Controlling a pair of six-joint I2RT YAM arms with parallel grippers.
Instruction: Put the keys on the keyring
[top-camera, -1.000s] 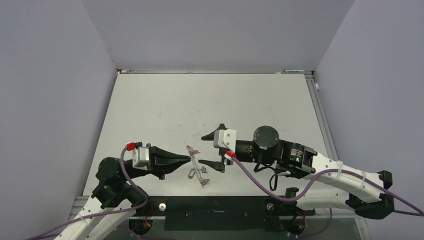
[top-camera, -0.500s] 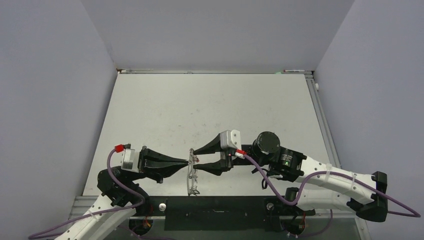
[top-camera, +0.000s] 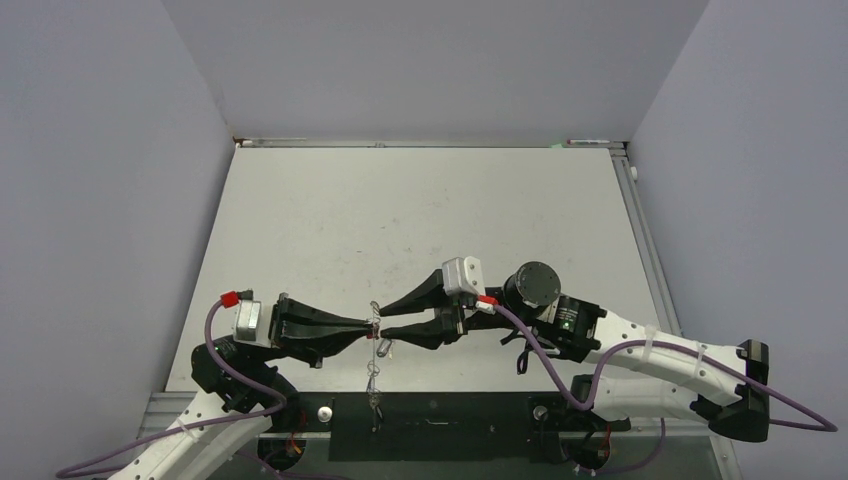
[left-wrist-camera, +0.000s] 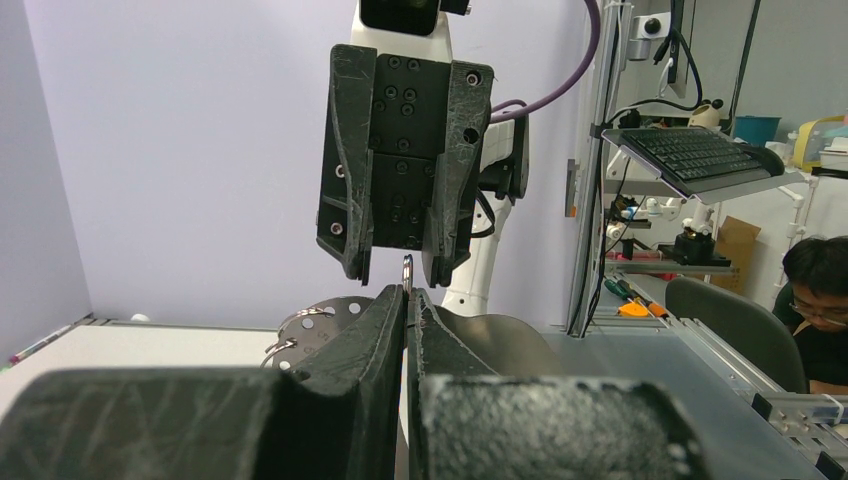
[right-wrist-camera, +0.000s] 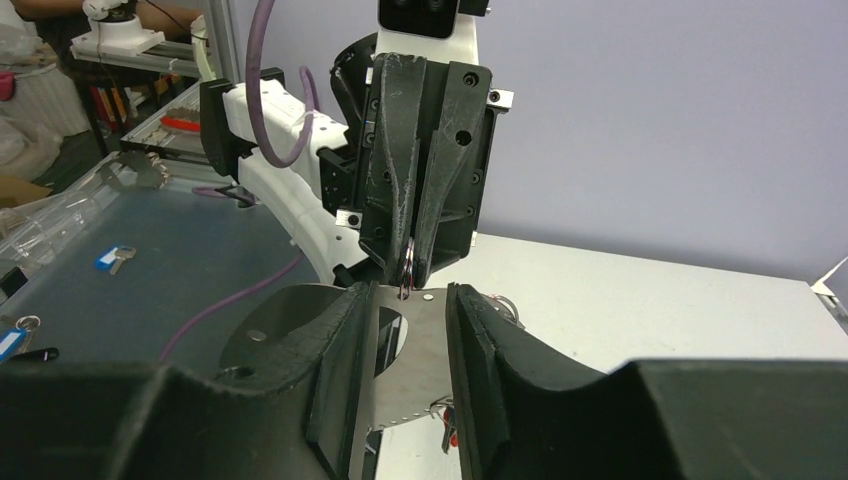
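Spanning most of the top view: white tabletop (top-camera: 420, 220) under the keyring (top-camera: 374, 318). Left arm (top-camera: 235, 340) reaches in from the keyring's left and right arm (top-camera: 600, 335) from its right, tips nose to nose at it. Left jaws are pinched fully together on the keyring's rim. The left wrist view shows a thin metal edge poking up just past the closed tips. Right jaws are part-way apart with a narrow gap, both fingers on the right side of the keyring. The right wrist view shows its flat silvery face with small holes beyond that gap. Can't tell if either finger touches it. Keyring is held up off the tabletop, edge-on to the top camera. Small rings sit along its rim and a string of small bits dangles from its near side. Keys (top-camera: 384, 348): tiny dark bit just on the near side of the keyring, by the nearer finger of the right jaws. Too small to tell whether it's hooked on or only hanging alongside.
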